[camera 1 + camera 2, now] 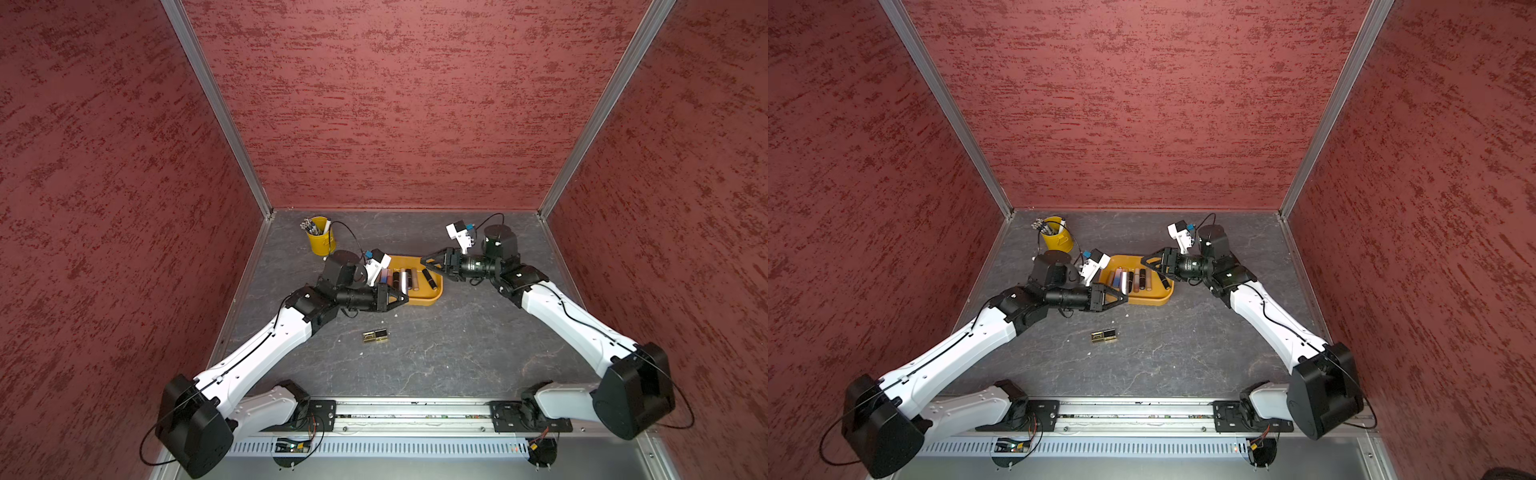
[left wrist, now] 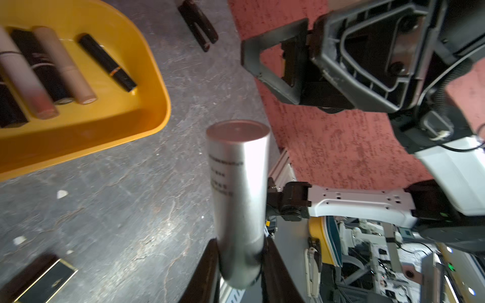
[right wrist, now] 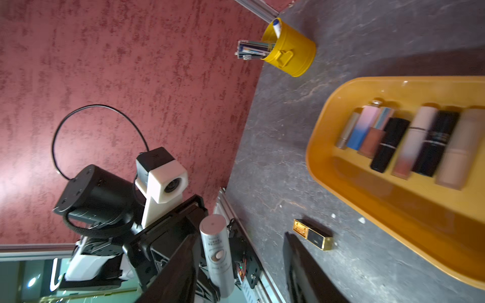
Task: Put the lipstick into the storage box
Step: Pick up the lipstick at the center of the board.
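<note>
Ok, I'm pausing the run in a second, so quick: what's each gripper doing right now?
Left gripper: closed on the silver lipstick tube.
Right gripper: open, holding nothing.

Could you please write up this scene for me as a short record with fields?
Left gripper: shut on silver cylindrical lipstick tube
Right gripper: open, empty, by the shallow yellow-orange plastic storage box
In box: several lipsticks lying side by side
On table: gold-and-black square lipstick, outside the box
Back corner: small yellow bucket of pens
</note>
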Tool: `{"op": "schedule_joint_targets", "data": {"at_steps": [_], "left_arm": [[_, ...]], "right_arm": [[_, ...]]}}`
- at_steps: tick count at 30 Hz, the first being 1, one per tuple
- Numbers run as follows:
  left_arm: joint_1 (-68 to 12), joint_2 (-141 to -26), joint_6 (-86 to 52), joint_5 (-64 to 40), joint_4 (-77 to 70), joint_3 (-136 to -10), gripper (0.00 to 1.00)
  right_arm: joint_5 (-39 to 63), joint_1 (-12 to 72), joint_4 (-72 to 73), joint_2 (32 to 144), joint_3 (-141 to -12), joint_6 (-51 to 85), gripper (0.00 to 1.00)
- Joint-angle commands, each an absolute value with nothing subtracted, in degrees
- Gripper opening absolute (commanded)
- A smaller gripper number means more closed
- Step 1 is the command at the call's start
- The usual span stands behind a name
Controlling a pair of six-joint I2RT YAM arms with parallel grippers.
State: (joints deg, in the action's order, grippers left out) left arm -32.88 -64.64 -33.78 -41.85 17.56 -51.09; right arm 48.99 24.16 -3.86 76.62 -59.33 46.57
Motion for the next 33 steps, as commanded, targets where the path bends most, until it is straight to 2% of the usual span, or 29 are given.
{"op": "schedule_joint_targets", "data": {"at_steps": [1,10,17,33], "left_arm": [[-32.5,-63.9,-36.6,-47.6,9.2,-50.4,0.20],[-32.5,-63.8,-37.0,-47.6,9.1,-51.5,0.20],[-32.1,-63.3,-37.0,-47.4,9.4,-51.6,0.20],[-31.3,-63.0,-36.8,-47.5,10.0,-51.1,0.20]], "right_arm": [[54.0,25.8,2.8,76.3,-61.5,50.3,0.55],[54.1,29.6,3.3,76.9,-62.8,50.1,0.54],[53.9,31.5,3.0,77.2,-62.9,49.9,0.48],[54.5,33.4,4.2,79.2,-63.0,50.3,0.17]]}}
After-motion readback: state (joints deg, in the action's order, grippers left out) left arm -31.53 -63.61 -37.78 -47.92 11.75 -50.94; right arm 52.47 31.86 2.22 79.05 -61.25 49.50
